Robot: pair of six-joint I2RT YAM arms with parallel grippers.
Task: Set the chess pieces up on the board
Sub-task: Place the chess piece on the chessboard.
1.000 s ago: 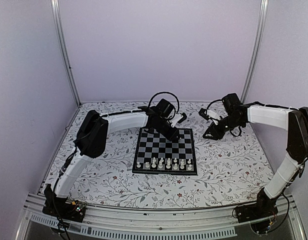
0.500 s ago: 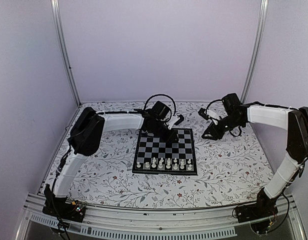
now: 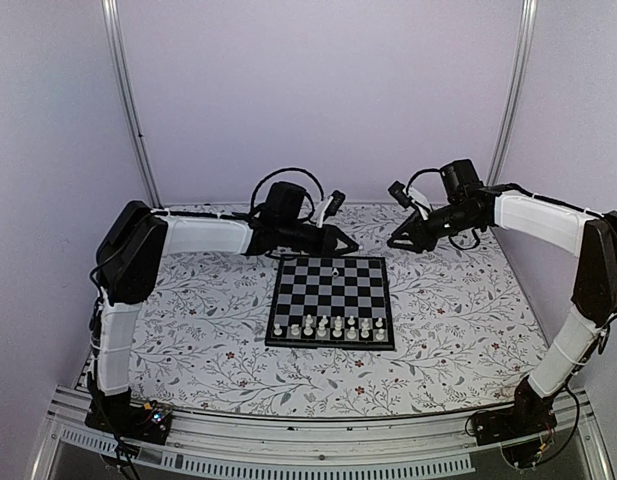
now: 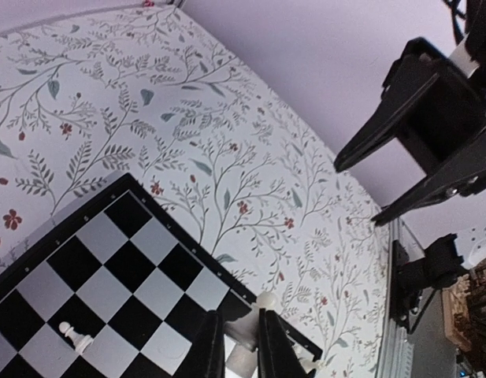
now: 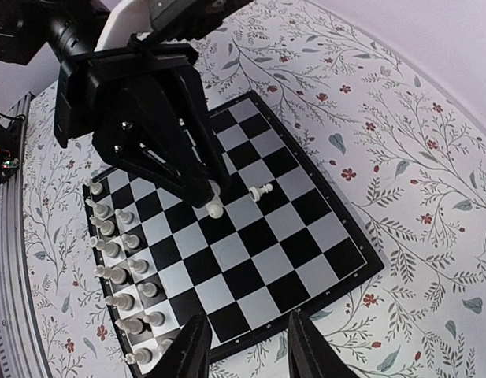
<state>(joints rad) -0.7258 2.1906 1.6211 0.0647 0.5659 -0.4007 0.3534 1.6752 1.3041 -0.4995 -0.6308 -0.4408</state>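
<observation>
- Presently, my left gripper (image 4: 239, 316) is clamped narrow on one small cream pawn-like chess piece (image 5: 215, 207). My wrist view shows it pinched between both fingers.
- That piece hangs over the far part of the flat black-and-pale-grey checked chessboard (image 3: 360, 288). It is near a lone cream piece (image 5: 260, 191) lying on its side on a far square.
- The other cream pieces (image 3: 328, 326) stand ranked along the board's near edge, well apart from the one I hold.
- My right gripper (image 5: 247, 319) hovers near the board's far right corner, above the floral-patterned table (image 3: 458, 320). Its jaws are partly apart with nothing between them.
- Step in hand, as I judge it: one piece in carry, not yet set down. I cannot tell which square it is bound for.
- Next move calls for handing the piece over to my right gripper, which comes to meet the left. The fingers should then part only once the right gripper holds the piece.
- Open point: I cannot tell whether the piece sits upright in the grip. If it is tilted, it may topple when set down.
</observation>
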